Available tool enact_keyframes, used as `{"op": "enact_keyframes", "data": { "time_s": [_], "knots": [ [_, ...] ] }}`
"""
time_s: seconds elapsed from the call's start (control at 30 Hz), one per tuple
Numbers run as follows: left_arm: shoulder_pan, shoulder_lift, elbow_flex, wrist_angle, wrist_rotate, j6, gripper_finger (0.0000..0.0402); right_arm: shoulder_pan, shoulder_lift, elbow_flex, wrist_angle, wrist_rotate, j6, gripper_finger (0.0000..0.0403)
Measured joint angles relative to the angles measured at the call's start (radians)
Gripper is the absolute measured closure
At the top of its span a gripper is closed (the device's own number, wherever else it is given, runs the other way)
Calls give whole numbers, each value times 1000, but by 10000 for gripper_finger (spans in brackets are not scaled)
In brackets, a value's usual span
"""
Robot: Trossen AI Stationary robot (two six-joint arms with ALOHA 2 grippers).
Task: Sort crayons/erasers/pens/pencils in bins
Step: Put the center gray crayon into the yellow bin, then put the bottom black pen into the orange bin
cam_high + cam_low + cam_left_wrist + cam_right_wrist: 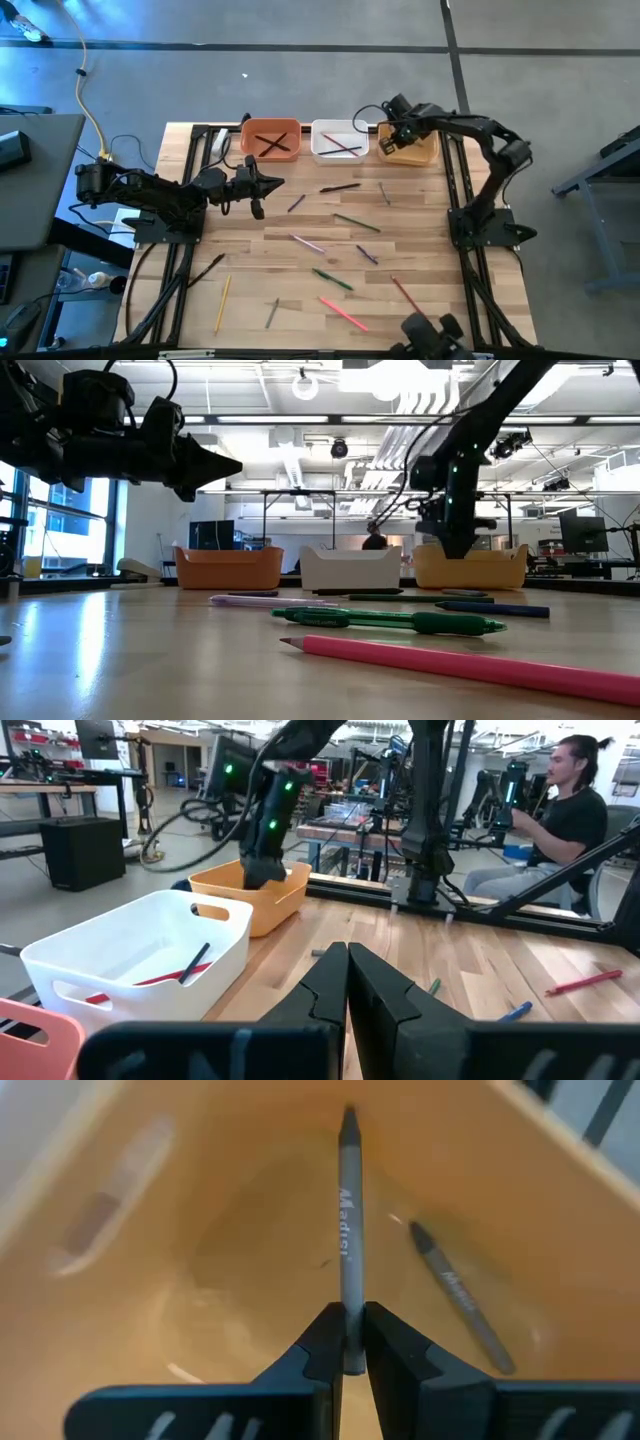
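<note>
Three bins stand in a row at the table's far edge: terracotta (pixel 270 138), white (pixel 338 140) and yellow-orange (pixel 412 150). My right gripper (pixel 347 1342) hangs over the yellow-orange bin (pixel 230 1230), pointing steeply down into it, shut on a grey crayon (pixel 347 1220). A second grey crayon (pixel 460 1295) lies on that bin's floor. Thin sticks lie in the terracotta and white bins. Several loose pens and pencils lie across the table, among them a pink one (pixel 343 313) and a green one (pixel 332 279). My left gripper (pixel 275 183) hovers shut and level at the table's left, holding nothing. My right gripper pinches the grey crayon near its blunt end (pixel 347 1308) between its two fingers. The fingers come from above, slanting steeply down, and lie along the crayon. The crayon sticks out ahead of them, tip (pixel 349 1118) toward the bin's inside. Whether the tip touches the bin does not show.
Dark rails frame the wooden table (pixel 250 260) on its left and right. The left arm (pixel 150 195) reaches in from the left side. Beyond the table a seated person (pixel 565 810) shows in the left wrist view. Cables (pixel 90 100) lie on the floor at far left.
</note>
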Motion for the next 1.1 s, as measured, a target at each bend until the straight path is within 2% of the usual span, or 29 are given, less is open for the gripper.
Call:
{"op": "enact_keyframes", "data": {
  "time_s": [0.2, 0.5, 0.9, 1.0, 1.1],
  "knots": [
    [0, 0, 0, 0, 0, 0, 401, -18, 64, 0, 16, -15, -9, 378],
    [0, 0, 0, 0, 0, 0, 401, -26, 73, 0, 13, -11, -9, 375],
    [0, 0, 0, -1, 0, 0, 401, -28, 57, 0, -47, 19, -8, 288],
    [0, 0, 0, -8, 0, 0, 401, -30, 22, 0, -69, 18, -26, 283],
    [0, 0, 0, -17, 0, 0, 401, -33, -22, 0, -102, 4, -70, 296]
  ]
}}
